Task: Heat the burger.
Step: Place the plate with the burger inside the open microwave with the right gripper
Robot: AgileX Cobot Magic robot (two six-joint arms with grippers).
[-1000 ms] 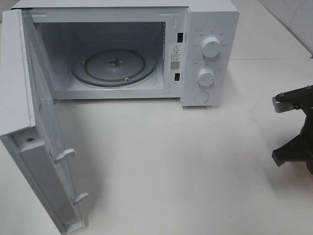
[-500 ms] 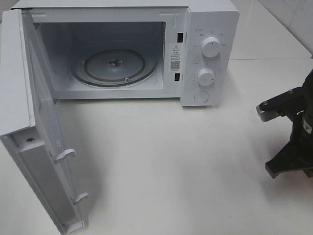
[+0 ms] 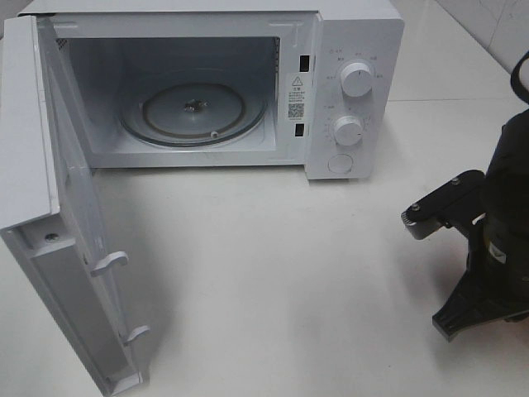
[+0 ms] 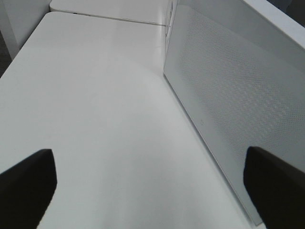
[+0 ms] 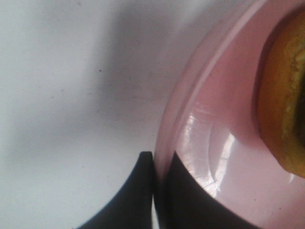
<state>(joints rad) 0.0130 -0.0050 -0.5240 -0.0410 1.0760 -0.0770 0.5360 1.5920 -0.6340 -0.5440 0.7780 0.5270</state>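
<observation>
In the right wrist view, my right gripper (image 5: 159, 160) is shut on the rim of a round pink plate (image 5: 214, 143), one finger on each side of the edge. The burger (image 5: 285, 95) stands on that plate, and only the golden-brown side of its bun shows. In the exterior high view my right arm (image 3: 496, 240) hangs over the table at the right edge, and plate and burger do not show there. My left gripper (image 4: 152, 191) is open with nothing between its fingers. It hovers over the table beside the outer face of the microwave door (image 4: 228, 105).
The white microwave (image 3: 355, 50) stands at the back with its door (image 3: 50, 248) swung wide open to the left. Its glass turntable (image 3: 194, 112) holds nothing. Two knobs (image 3: 357, 78) and a button sit on its right panel. Bare white table (image 3: 273, 273) lies in front of it.
My right arm has moved leftward and nearer into the exterior high view, with more of it showing now. The microwave and its door have not moved.
</observation>
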